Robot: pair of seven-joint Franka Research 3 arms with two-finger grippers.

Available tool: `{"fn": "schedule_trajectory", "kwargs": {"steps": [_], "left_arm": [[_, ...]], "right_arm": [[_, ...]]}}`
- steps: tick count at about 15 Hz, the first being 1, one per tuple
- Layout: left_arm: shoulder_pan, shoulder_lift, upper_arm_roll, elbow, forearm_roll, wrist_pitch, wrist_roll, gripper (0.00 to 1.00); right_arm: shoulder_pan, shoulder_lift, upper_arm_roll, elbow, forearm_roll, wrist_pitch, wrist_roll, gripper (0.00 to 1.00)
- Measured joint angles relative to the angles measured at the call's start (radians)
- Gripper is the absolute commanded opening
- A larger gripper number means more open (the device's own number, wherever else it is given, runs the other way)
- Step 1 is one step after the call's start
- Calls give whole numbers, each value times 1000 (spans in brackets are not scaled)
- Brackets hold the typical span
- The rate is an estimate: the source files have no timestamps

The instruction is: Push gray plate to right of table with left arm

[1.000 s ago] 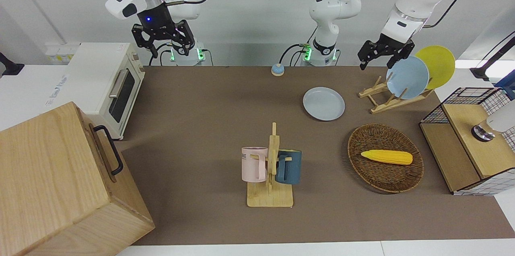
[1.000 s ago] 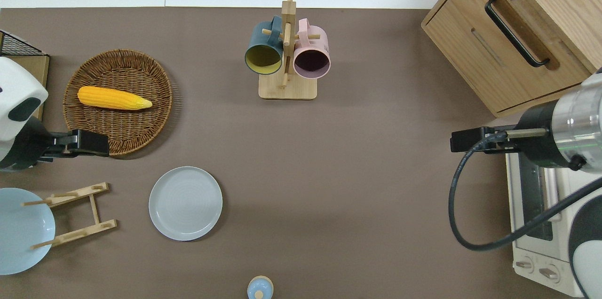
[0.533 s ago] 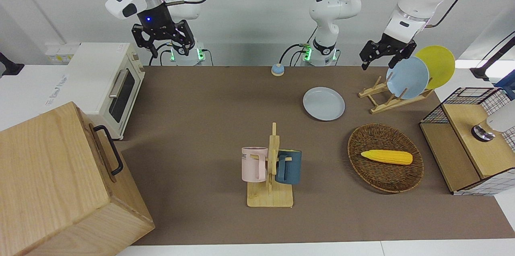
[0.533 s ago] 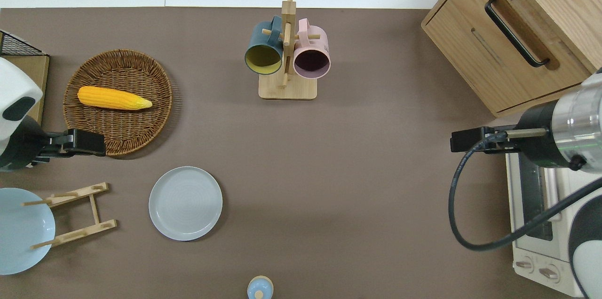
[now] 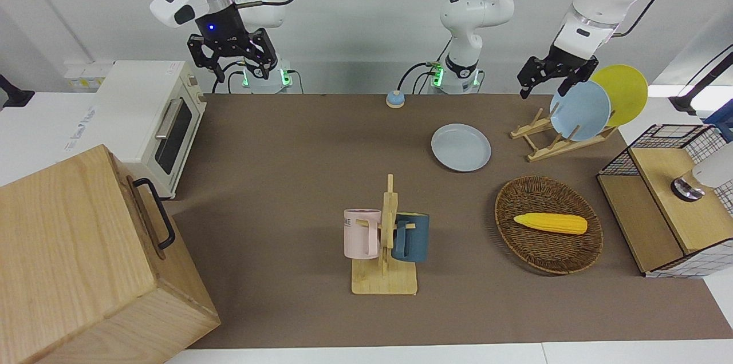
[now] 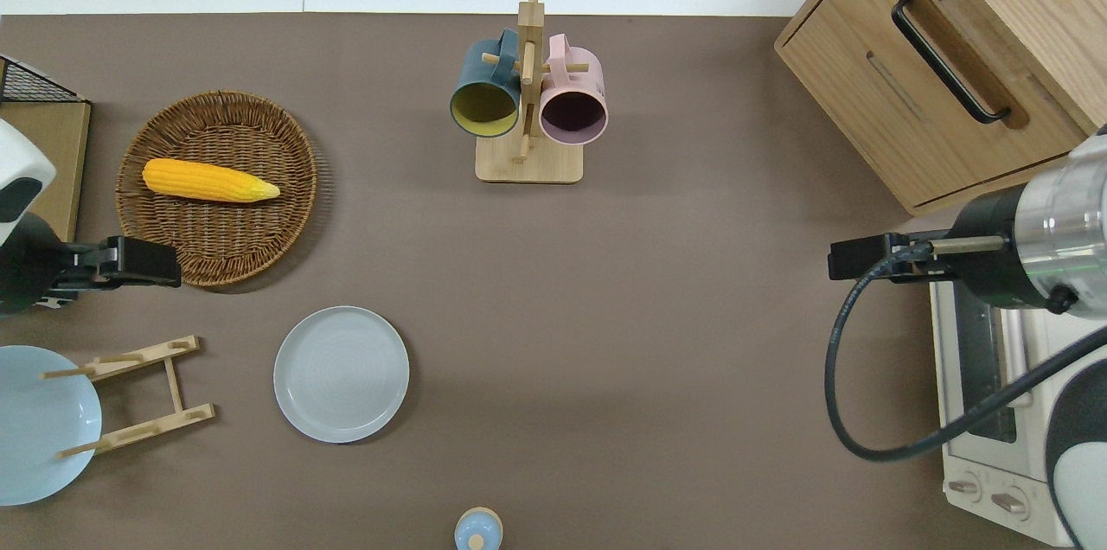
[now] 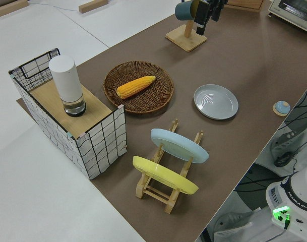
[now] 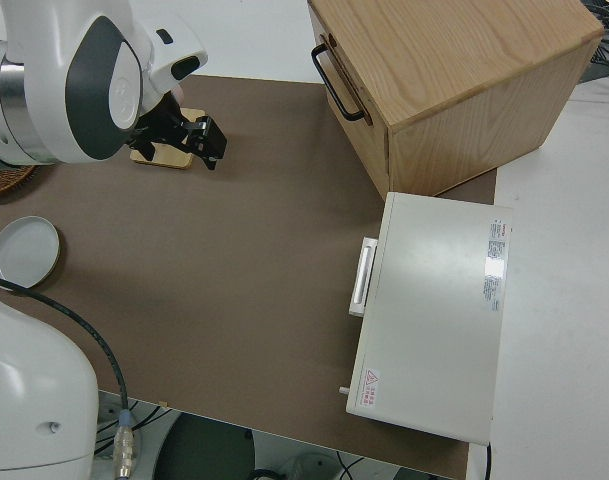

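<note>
The gray plate (image 5: 461, 147) (image 6: 342, 374) (image 7: 216, 101) lies flat on the brown table (image 5: 286, 141), toward the left arm's end and between the wooden plate rack and the table's middle. My left gripper (image 5: 543, 89) (image 6: 171, 263) hangs open in the air over the near edge of the wicker basket, well clear of the plate and touching nothing. The right arm is parked, and its gripper (image 5: 232, 60) is open and empty.
A plate rack (image 5: 544, 138) holds a sky-blue plate (image 5: 579, 110) and a yellow plate (image 5: 621, 92). A wicker basket (image 5: 509, 226) holds a corn cob (image 5: 550, 223). Also here: mug tree (image 5: 386, 238), wooden cabinet (image 5: 86, 261), toaster oven (image 5: 143, 118), wire crate (image 5: 670, 198), small bell (image 5: 395, 99).
My left gripper has drifted slightly toward the left arm's end of the table, away from the gray plate. The plate and the right arm have not moved.
</note>
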Motion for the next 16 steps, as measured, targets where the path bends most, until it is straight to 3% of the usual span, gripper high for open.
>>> {"fn": "schedule_trajectory", "kwargs": {"steps": [7,16], "left_arm": [[-1,-1,-5,-59,0,23,0,993],[-3,3,-21,-299,-13,121,0,993]], "right_arm": [[0,0,0,0,0,0,0,996],[0,0,0,0,0,0,0,996]]}}
